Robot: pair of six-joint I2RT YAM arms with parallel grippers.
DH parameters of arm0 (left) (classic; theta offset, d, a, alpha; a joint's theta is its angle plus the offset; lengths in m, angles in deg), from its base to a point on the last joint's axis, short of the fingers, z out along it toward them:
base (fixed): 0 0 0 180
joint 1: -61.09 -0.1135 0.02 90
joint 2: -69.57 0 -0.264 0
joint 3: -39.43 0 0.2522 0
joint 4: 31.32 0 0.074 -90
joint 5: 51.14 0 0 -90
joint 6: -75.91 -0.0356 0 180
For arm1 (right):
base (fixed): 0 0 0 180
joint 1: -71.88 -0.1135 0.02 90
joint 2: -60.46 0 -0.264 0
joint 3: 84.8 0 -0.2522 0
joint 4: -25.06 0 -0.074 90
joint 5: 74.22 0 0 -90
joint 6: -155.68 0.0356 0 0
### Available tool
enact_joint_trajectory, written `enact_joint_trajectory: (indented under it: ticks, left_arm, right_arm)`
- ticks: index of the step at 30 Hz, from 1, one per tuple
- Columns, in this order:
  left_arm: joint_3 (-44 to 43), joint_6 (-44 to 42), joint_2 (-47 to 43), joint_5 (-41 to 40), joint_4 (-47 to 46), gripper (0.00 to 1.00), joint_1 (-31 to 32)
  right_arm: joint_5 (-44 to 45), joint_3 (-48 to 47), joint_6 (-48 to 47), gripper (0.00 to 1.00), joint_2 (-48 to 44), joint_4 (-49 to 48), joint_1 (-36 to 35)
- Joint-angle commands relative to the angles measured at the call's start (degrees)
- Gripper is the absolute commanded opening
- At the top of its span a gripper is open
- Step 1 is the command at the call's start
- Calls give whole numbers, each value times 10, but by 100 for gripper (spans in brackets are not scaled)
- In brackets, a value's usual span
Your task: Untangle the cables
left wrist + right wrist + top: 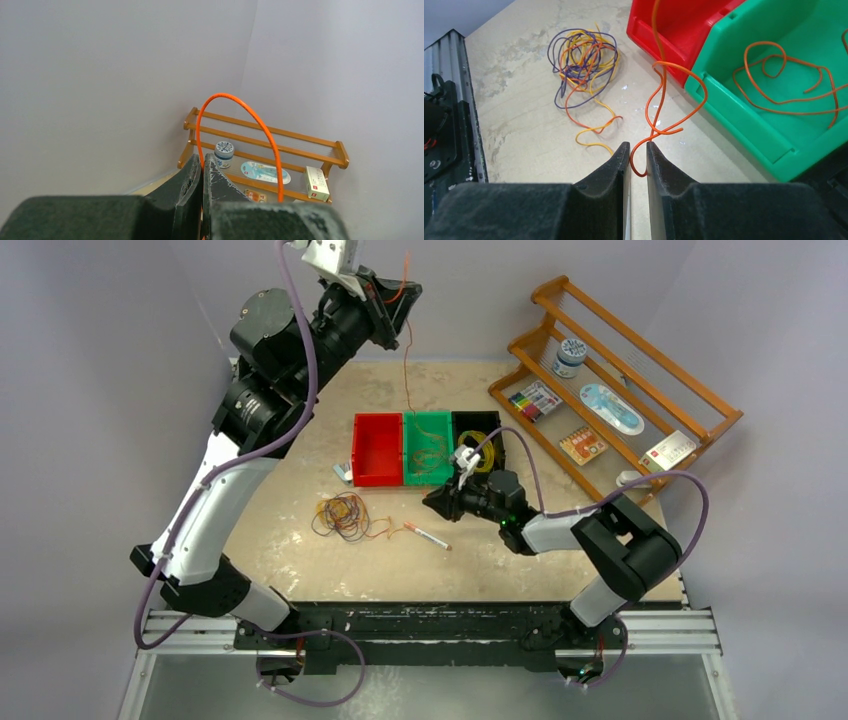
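My left gripper (396,296) (203,163) is raised high at the back and shut on an orange cable (261,127), which arcs above its fingers. This cable (407,362) hangs down toward the bins. Its lower end curls in the air in the right wrist view (678,75). My right gripper (433,502) (638,148) is low in front of the green bin and is closing on the bottom bend of that cable; a narrow gap remains between the pads. A tangle of purple, orange and yellow cables (342,516) (583,61) lies on the table to the left.
Red (377,452), green (428,420) and black (476,422) bins stand in a row at mid-table. An orange cable (789,82) lies in the green bin, yellow ones in the black. A white pen-like object (428,535) lies near the tangle. A wooden rack (620,390) fills the back right.
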Motion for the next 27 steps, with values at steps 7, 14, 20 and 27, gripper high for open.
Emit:
enact_joint_trajectory:
  ticks: [7, 14, 20, 27]
  left_arm:
    - [-26, -17, 13, -11, 1, 0, 1]
    - [-49, -33, 31, -25, 11, 0, 1]
    - [-54, -42, 37, -34, 12, 0, 1]
    - [-92, -62, 46, -49, 24, 0, 0]
  right_arm:
    - [70, 28, -17, 22, -83, 50, -2]
    - [125, 40, -22, 7, -148, 128, -3]
    - [184, 48, -3, 0, -182, 168, -2]
    - [259, 33, 55, 0, -157, 220, -2]
